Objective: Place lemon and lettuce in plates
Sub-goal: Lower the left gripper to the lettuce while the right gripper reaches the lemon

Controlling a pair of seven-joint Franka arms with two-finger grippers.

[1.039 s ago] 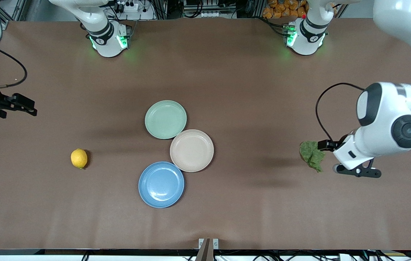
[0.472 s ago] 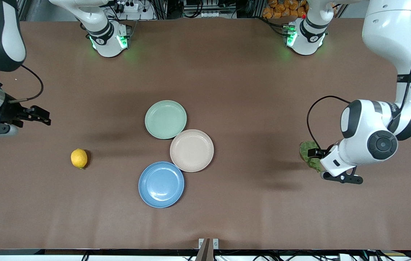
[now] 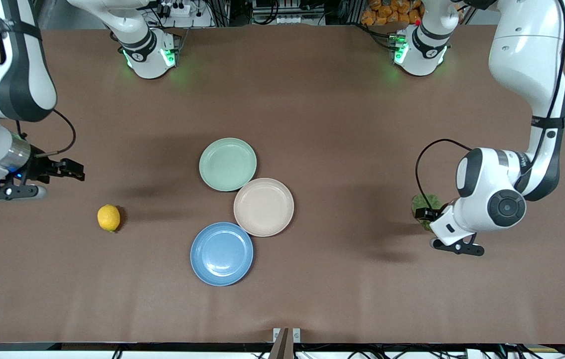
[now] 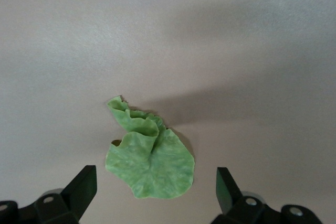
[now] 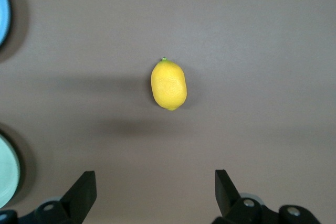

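Observation:
The yellow lemon (image 3: pixel 108 218) (image 5: pixel 168 85) lies on the brown table toward the right arm's end. My right gripper (image 3: pixel 74 169) (image 5: pixel 156 190) hangs open in the air short of it, with nothing between its fingers. The green wrinkly lettuce (image 3: pixel 419 203) (image 4: pixel 149 156) lies toward the left arm's end, half hidden by the left wrist in the front view. My left gripper (image 3: pixel 426 214) (image 4: pixel 156 188) is open above the leaf, its fingers apart on either side of it. The blue plate (image 3: pixel 221 254) and the beige-pink plate (image 3: pixel 263 207) sit empty mid-table.
A mint green plate (image 3: pixel 227 164) touches the beige-pink one, farther from the front camera. The rims of the blue plate (image 5: pixel 2 11) and the mint plate (image 5: pixel 6 171) show at the edge of the right wrist view. Bare brown table surrounds the lemon and the lettuce.
Both arms have swung in toward the table's middle. The left gripper has come over the lettuce and now covers part of it; the right gripper has moved closer to the lemon. Nothing else moved.

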